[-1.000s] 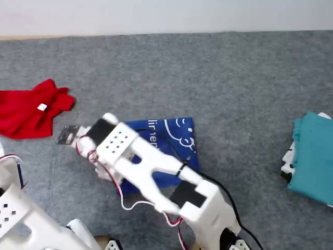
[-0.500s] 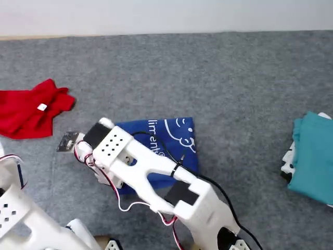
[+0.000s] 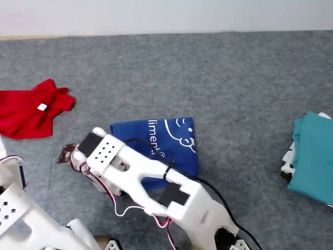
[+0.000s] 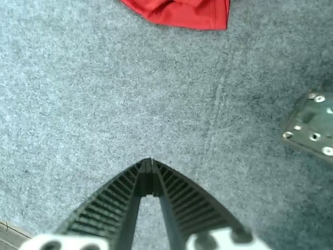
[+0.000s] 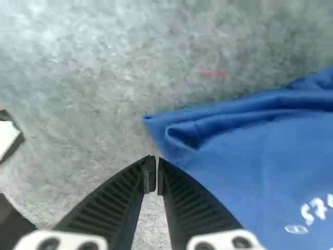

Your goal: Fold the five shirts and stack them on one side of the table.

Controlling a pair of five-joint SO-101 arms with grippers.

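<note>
Just beside the blue shirt (image 3: 177, 135), at its rumpled near-left corner, over grey felt (image 3: 218, 73): right gripper (image 5: 151, 174), black ribbed jaws pressed together tip to tip, clamping nothing. Cannot tell whether touching the felt or hanging just above it.

Across the blue shirt's left and front part, seen from the high view: white right arm (image 3: 145, 177), slanting over the cloth and hiding that portion. Blue shirt itself: folded into a flat rectangle, white print facing up, near the middle of the felt.

Well to the left of the blue shirt and nearer the front edge: white left arm (image 3: 23, 219). Left gripper (image 4: 151, 177) likewise pinched shut, jaws meeting at a point, empty, above bare felt. Off to one side in the left wrist view: a grey plate (image 4: 312, 127) studded with screws, part of the other arm.

Farther left of the blue shirt and somewhat behind it, well apart: red shirt (image 3: 31, 109), crumpled in a loose heap, white tag showing, unfolded.

Far to the right of the blue shirt, at the felt's edge: teal shirt (image 3: 315, 159), folded, lying on top of a black-and-white garment (image 3: 286, 161) that peeks out beneath its left side.
</note>
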